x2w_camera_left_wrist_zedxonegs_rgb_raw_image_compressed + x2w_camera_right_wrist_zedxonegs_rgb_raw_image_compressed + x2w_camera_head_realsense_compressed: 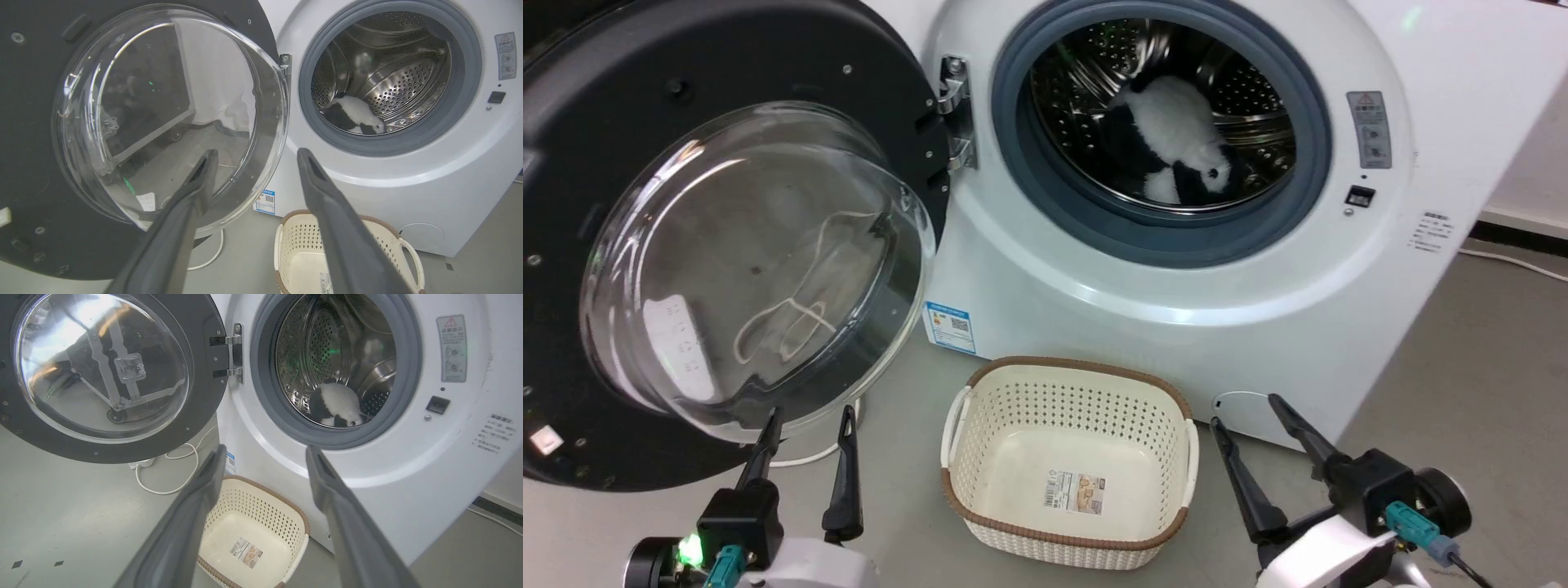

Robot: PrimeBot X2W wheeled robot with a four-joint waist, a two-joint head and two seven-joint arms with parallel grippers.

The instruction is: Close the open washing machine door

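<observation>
Right now the washing machine door (pixel 760 269) is hanging wide open, swung out left of the drum mouth on its metal hinge (pixel 956 114), glass bowl facing the robot. The washing machine (pixel 1094 310) is standing w/ its drum exposed, and a black-and-white plush toy (pixel 1176 139) is lying inside, well behind the grey gasket (pixel 1160 241). The left gripper (pixel 810 416) is hovering low, just in front of the door's bottom edge, fingers spread wide & holding nothing. The right gripper (pixel 1245 411) is sitting near the machine's lower front, right of the cream basket (pixel 1013 408) on the floor, likewise spread & empty. Nothing is touching the door, so the closing move prob. isn't begun.

Likely trouble from here:
- The left gripper is facing the door's inner side, i.e. the side that is going to meet the machine. Swinging the door from there is risking fingers getting pinched btwn rim & front panel.
- Pressing on the bulging glass is inviting a slip, since it's smooth & curved; the black rim far from the hinge looks safer.
- A soft shove could leave the door leaning on the gasket w/o catching in the latch socket (pixel 1359 195).
- Whether the basket is clearing the door's swing can't be told.
</observation>
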